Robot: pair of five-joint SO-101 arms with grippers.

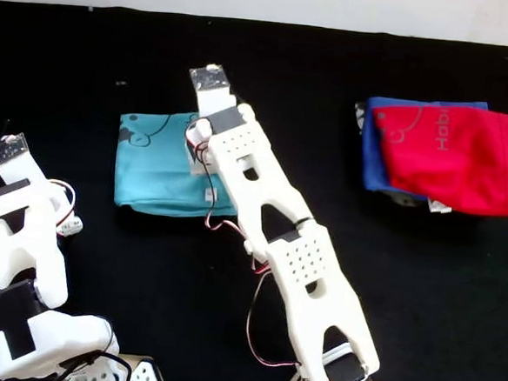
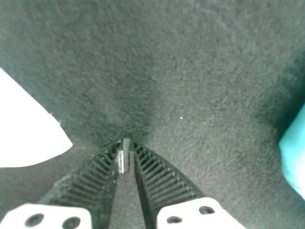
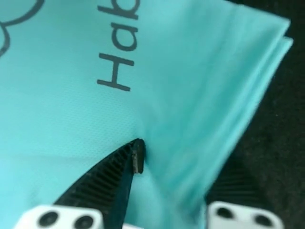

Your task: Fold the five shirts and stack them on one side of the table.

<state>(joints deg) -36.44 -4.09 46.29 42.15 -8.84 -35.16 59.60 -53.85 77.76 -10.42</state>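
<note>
The folded teal cotton shirt (image 1: 155, 175) lies at ten o'clock on the black felt surface (image 1: 421, 289). The right tool (image 3: 183, 167) stands open astride the shirt's edge (one finger on top), gripping nothing. Stacking looks to be in hand: the next move is to clamp, then carry it to the red-on-blue shirt stack (image 1: 452, 156) at two o'clock. The right wrist view shows this straddle, which the arm covers in the high view. The left wrist view shows the left tool (image 2: 125, 160) closed and empty.

- The right arm (image 1: 269, 218) lies across the teal shirt (image 1: 155, 170) and hides its right edge.
- The blue shirt (image 1: 375, 147) is mostly under the red shirt (image 1: 452, 161). Pale scraps (image 1: 439, 206) peek out below, too small to identify.
- One finger (image 3: 233, 183) of the right claw (image 3: 181, 164) is blurred and partly covered by teal cloth.
- In the left wrist view a white shape (image 2: 24, 129) is cut off by the edge, so I cannot tell what it is.
</note>
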